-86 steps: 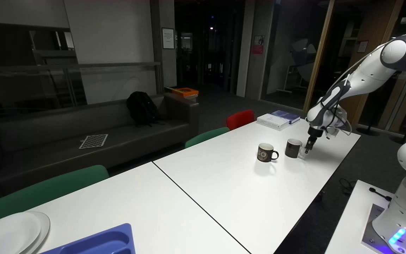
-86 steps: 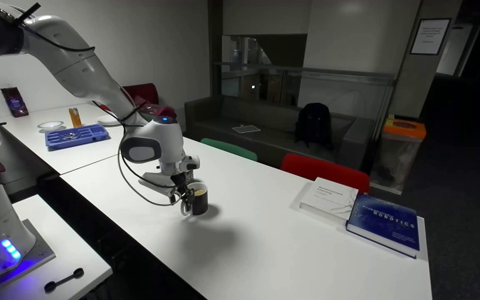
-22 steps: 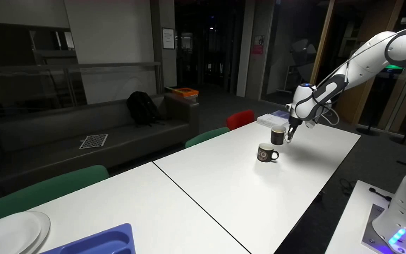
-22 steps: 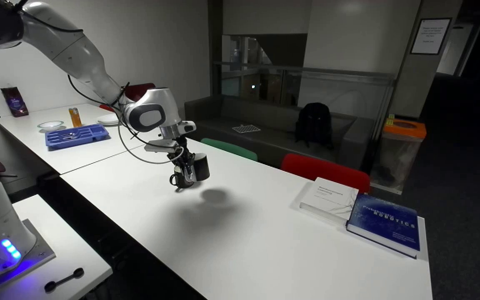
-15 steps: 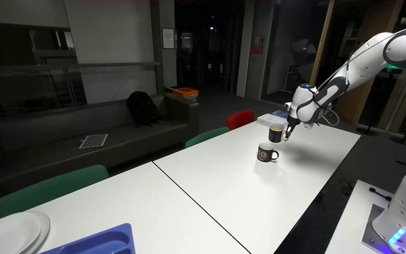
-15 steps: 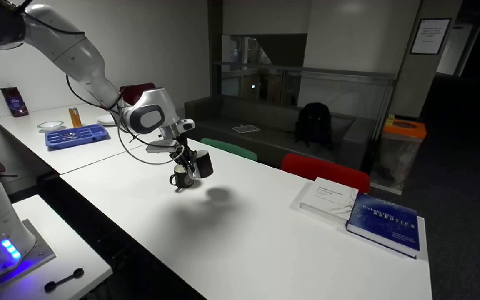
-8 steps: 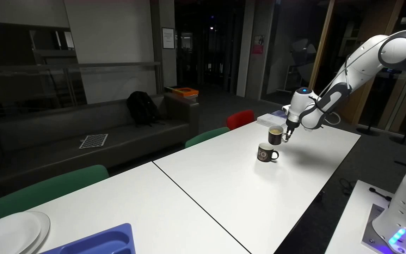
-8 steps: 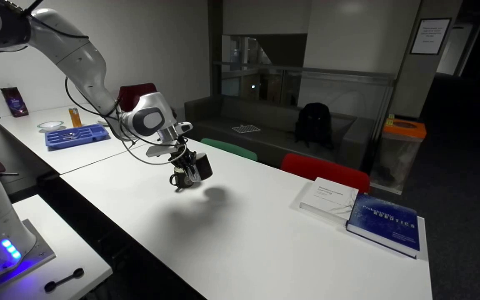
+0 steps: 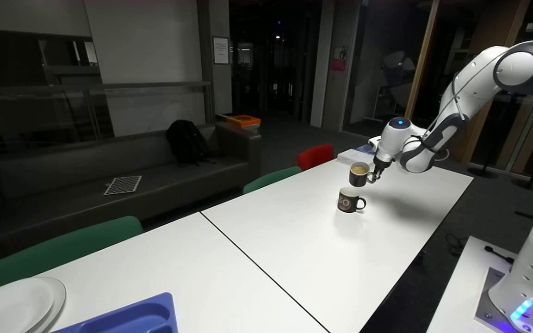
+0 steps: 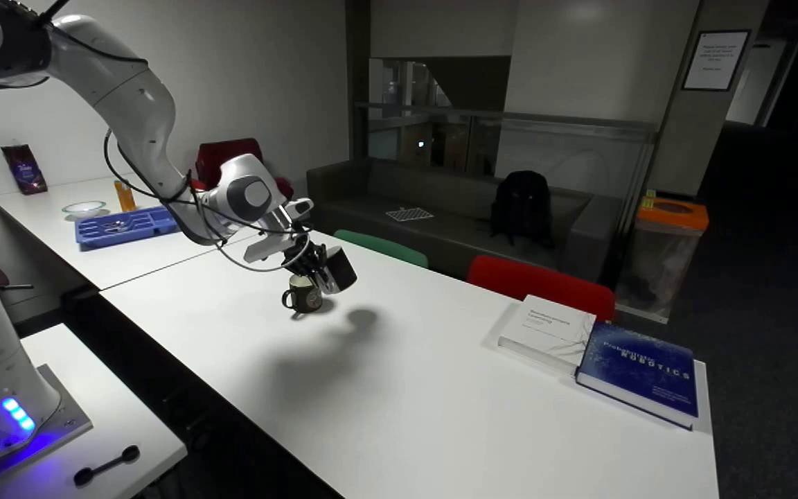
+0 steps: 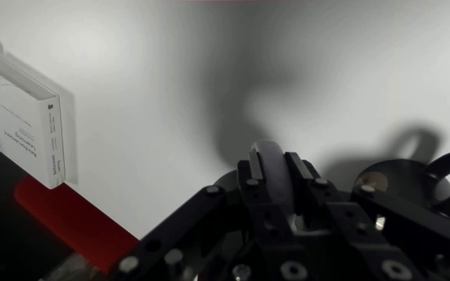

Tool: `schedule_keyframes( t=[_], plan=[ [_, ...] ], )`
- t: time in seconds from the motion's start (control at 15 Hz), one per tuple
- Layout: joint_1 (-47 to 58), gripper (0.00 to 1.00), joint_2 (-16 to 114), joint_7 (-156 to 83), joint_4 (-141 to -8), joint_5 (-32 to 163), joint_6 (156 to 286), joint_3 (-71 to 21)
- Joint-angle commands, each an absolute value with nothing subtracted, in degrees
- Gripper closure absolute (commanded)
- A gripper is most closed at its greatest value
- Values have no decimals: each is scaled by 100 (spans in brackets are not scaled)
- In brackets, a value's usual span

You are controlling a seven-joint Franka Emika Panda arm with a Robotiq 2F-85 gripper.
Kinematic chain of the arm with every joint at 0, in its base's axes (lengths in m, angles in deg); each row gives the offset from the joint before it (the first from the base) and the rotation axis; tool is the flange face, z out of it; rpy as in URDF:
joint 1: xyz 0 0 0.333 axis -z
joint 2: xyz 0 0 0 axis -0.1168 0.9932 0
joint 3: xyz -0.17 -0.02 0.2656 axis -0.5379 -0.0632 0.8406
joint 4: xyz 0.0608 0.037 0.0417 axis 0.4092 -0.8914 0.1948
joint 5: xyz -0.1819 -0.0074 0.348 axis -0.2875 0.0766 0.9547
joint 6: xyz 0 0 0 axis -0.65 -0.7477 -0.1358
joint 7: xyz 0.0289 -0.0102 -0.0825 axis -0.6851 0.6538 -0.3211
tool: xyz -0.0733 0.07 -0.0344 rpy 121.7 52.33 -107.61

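Free tabletop [image 10: 427,367] toward white book [image 10: 548,333], but upright mug [image 9: 347,202] near gripper [image 11: 275,168].

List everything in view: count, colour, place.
Tabletops: at least three, white, mid-room
Held mug: one, dark, tilted above a tabletop
Standing mug: one, black, on same tabletop
Books: two, white and blue, same tabletop
Cutlery tray: one, blue, adjoining tabletop
Plates: at least two, white, by tray
Bowl: one, white, by tray
Canister: one, orange, by tray
Packet: one, purple, beyond tray
Chairs: at least four, red or green, alongside
Sofa: one, dark, behind chairs
Backpack: one, black, on sofa
Bin: one, orange-topped, past sofa
Notice: one, white, on pillar
Hand: one, black, gripping the held mug
Arm: one, white, over tabletops
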State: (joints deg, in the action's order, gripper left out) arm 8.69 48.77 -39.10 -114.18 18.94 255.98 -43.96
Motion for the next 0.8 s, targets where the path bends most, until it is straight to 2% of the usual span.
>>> schedule_keyframes(
  t=[0.0,0.2,0.27,0.73],
  plan=[
    [548,95,4732,-3175,-11351,1110,25838,-4822],
    [668,95,4876,-3333,-11419,1413,25651,-4621],
    [667,80,4894,-3335,-11440,1425,25637,-4607],
    [667,80,5067,-3335,-11439,1425,25635,-4600]
  ],
)
